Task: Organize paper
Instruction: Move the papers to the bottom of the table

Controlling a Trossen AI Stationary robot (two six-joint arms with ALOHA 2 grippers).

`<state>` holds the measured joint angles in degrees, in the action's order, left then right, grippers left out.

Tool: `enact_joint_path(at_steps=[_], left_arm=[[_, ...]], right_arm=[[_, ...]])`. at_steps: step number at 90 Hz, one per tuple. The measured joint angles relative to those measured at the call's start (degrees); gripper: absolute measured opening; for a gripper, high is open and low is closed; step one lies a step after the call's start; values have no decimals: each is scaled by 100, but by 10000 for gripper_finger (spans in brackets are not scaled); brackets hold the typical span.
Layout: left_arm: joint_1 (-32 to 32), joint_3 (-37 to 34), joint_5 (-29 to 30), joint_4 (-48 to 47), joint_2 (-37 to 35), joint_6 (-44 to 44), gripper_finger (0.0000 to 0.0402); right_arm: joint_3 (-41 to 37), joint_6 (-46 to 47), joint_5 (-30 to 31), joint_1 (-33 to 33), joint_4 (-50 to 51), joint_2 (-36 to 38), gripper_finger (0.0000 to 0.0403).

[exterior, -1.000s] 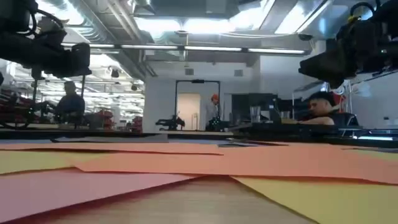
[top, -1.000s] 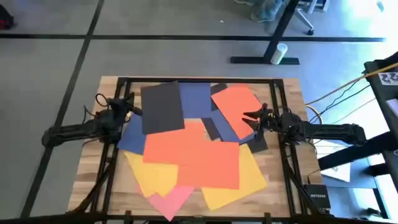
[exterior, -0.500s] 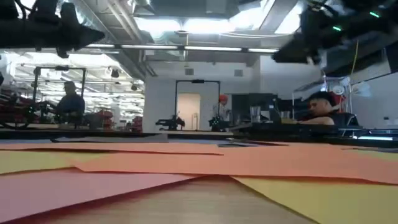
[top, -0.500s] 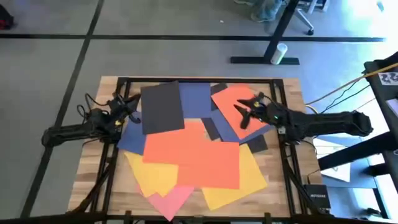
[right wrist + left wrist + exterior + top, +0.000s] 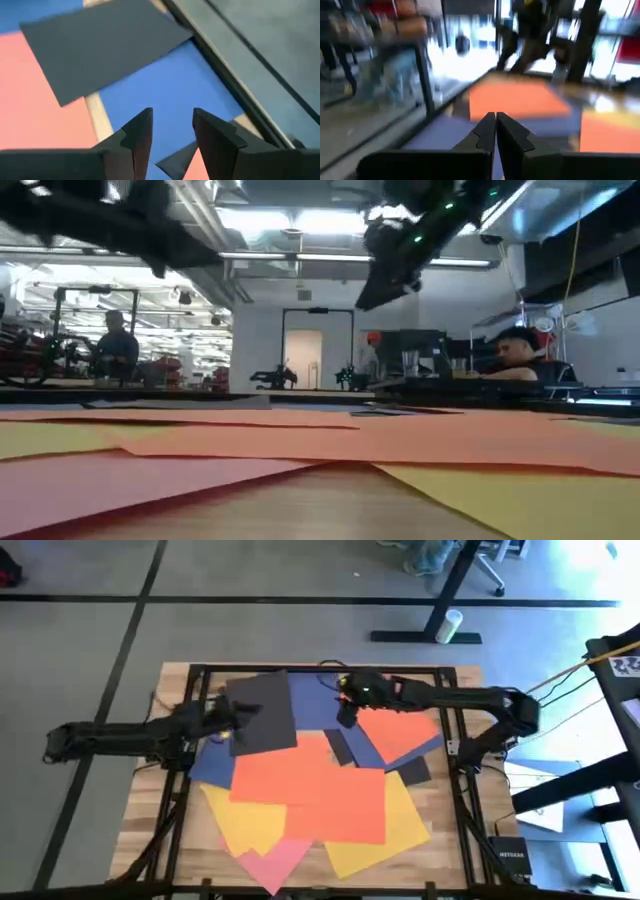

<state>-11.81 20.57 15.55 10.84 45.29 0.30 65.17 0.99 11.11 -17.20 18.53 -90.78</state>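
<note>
The paper lies in an overlapping heap on the wooden table (image 5: 180, 675): a black sheet (image 5: 262, 712), navy blue sheets (image 5: 315, 700), orange-red sheets (image 5: 395, 718) (image 5: 310, 780), yellow sheets (image 5: 250, 820) and a pink sheet (image 5: 270, 862) at the near edge. My left gripper (image 5: 238, 716) hovers shut over the black sheet's left part. In the left wrist view its fingers (image 5: 495, 131) meet with nothing between them. My right gripper (image 5: 345, 708) hangs open above the navy blue sheet (image 5: 170, 90) at the far middle. In the low view both grippers (image 5: 150, 240) (image 5: 385, 275) hang well above the sheets.
A dark metal frame (image 5: 320, 668) runs around the table's edges. A smaller black sheet (image 5: 415, 770) sticks out at the right of the heap. Bare wood shows along the left edge (image 5: 160, 810) and the near right corner (image 5: 440, 860).
My right gripper has swung from the table's right side toward the left and the far edge, ending over a navy blue sheet. My left gripper has reached toward the right, from the table's left edge out over the black sheet. The sheets have stayed where they were.
</note>
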Motion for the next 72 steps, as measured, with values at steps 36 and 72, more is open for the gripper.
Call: enact_joint_path(at_steps=[36,72], left_arm=[[-1202,918,-65,-1253,2444,-654,0],[-2157,1499,-1918,-1365,3758,-475,0]], right_arm=[[-313,-10,-677,-17,-403,-917,20],[1104,217,-1179,-260,-437,-2766,1]])
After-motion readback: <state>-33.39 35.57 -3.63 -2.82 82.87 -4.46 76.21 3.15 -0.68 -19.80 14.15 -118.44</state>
